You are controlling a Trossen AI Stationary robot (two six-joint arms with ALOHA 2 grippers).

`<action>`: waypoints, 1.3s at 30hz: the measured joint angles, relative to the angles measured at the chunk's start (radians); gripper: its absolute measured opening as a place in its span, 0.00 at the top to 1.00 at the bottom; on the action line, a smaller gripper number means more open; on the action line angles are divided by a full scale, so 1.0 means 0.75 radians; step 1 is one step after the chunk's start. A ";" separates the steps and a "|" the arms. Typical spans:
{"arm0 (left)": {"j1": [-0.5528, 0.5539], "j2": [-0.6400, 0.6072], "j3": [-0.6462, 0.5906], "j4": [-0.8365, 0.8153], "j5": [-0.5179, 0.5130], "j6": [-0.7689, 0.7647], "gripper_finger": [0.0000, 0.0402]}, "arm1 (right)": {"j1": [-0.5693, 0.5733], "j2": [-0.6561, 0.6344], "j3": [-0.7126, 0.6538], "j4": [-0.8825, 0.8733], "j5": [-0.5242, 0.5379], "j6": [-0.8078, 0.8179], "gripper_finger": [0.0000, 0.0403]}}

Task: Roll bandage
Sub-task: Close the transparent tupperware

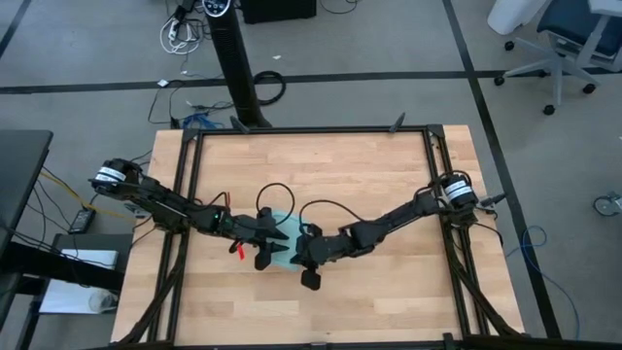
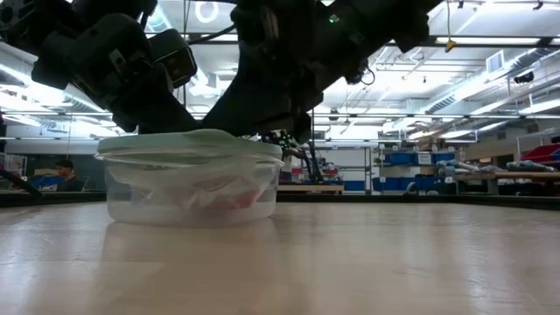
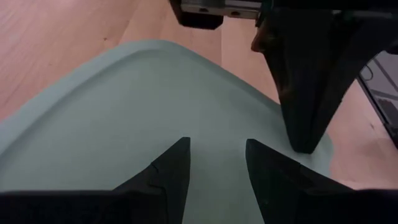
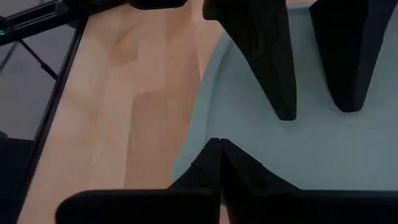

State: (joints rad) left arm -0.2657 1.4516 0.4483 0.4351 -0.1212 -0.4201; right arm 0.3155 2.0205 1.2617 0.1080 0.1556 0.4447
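A robotics lab: wooden desk (image 1: 321, 165), cables (image 1: 180, 34) on the floor, office chairs (image 1: 559, 39), shelving (image 2: 411, 171) under strip lights.

Right gripper (image 4: 219, 149) jaws closed over pale lid (image 4: 348, 149).

container (image 2: 191, 179) contents blurred behind cloudy wall; red patch (image 2: 229, 200) inside, shape unreadable.

Left arm: reaches inward from the left, left gripper (image 3: 214, 171) fingers parted. Right arm: reaches inward from the right, right gripper (image 4: 219, 163) fingers pressed together, tips facing the left's.
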 joint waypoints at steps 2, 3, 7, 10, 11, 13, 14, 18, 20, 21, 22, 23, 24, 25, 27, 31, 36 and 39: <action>0.000 0.000 0.000 0.000 0.003 0.000 0.60 | -0.004 -0.016 -0.002 0.004 0.003 -0.014 0.99; 0.001 0.000 0.001 0.001 0.003 0.000 0.60 | -0.001 -0.028 -0.006 0.002 0.014 -0.029 0.99; 0.001 0.000 0.001 0.001 0.004 0.000 0.60 | 0.017 -0.091 -0.013 0.085 0.083 -0.119 0.99; 0.001 0.000 0.001 0.001 0.004 0.000 0.60 | 0.023 -0.117 -0.007 0.172 0.083 -0.147 0.99; 0.001 0.000 0.001 0.002 0.004 0.000 0.60 | 0.023 -0.113 -0.008 0.172 0.073 -0.154 0.99; 0.001 0.000 0.001 0.002 0.004 0.000 0.60 | 0.023 -0.084 -0.010 0.155 0.072 -0.162 0.99; 0.001 0.000 0.001 0.002 0.004 0.000 0.60 | 0.022 -0.063 -0.010 0.136 0.072 -0.161 1.00; 0.002 0.001 0.001 0.005 0.009 0.000 0.60 | 0.000 0.038 0.000 0.104 -0.031 -0.053 0.99; 0.001 0.001 0.001 0.005 0.009 0.000 0.60 | -0.002 0.042 -0.002 0.131 -0.045 -0.037 0.99; 0.002 0.001 0.001 0.005 0.010 0.000 0.60 | 0.003 0.037 -0.004 0.142 -0.028 -0.051 1.00; 0.002 0.001 0.001 0.005 0.009 0.000 0.60 | 0.008 0.024 -0.006 0.139 -0.009 -0.068 1.00; 0.002 0.001 0.001 0.006 0.008 0.000 0.60 | 0.013 0.007 -0.008 0.119 0.003 -0.080 1.00; 0.001 0.001 0.001 0.009 0.007 0.000 0.60 | 0.017 -0.007 -0.011 0.103 0.022 -0.092 1.00; 0.000 0.001 0.001 0.009 0.009 0.000 0.60 | 0.024 -0.023 -0.013 0.096 0.042 -0.104 1.00; -0.001 0.001 0.001 0.010 0.010 0.000 0.60 | 0.031 -0.052 -0.013 0.110 0.074 -0.120 0.99; -0.004 0.001 0.001 0.011 0.010 0.000 0.60 | 0.033 -0.082 -0.009 0.126 0.092 -0.133 1.00; -0.004 0.001 0.001 0.010 0.010 0.000 0.60 | 0.035 -0.077 -0.011 0.114 0.235 -0.147 0.99; -0.004 0.001 0.001 0.011 0.009 0.000 0.60 | 0.054 -0.077 -0.011 0.109 0.406 -0.262 1.00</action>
State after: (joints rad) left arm -0.2684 1.4521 0.4488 0.4431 -0.1143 -0.4202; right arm 0.3558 1.9625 1.2533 0.1894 0.4598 0.2484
